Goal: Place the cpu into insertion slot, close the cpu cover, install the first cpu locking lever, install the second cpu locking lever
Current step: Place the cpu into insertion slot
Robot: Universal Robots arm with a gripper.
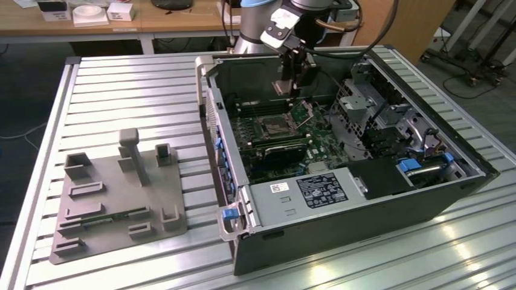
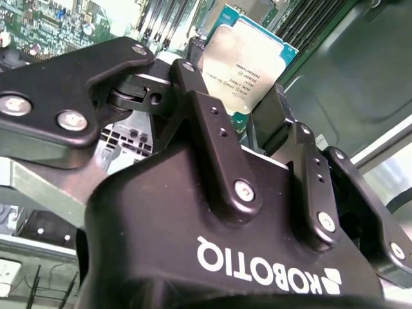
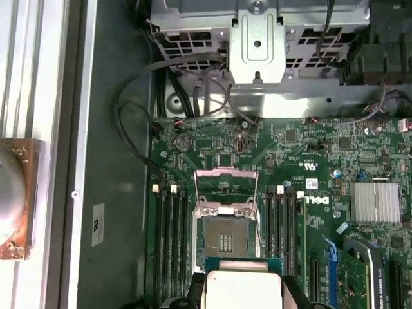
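1. Black two-finger gripper (image 1: 289, 89) is clamped on the small flat square silvery-topped cpu (image 2: 248, 61).
2. The cpu hangs just above the square dark-centred insertion slot (image 3: 225, 241), not seated.
3. The thin silvery frame cpu cover (image 3: 225, 171) stands raised beside the slot on the green motherboard (image 3: 309, 154).

Cpu (image 2: 248, 58) clamped between the jaws: silvery metal lid with a dull brushed sheen, green board edge. Gripper (image 2: 226, 91): matt black links, shiny steel screws. Below the jaws, slot (image 3: 224, 241): dark matt centre, bright metal rim. Cover (image 3: 225, 187), farther from the jaws: thin shiny metal. Board (image 3: 309, 148): green, slightly glossy. Case (image 3: 116, 193): matt dark-grey painted metal. Table (image 1: 129, 96): ribbed glossy aluminium.
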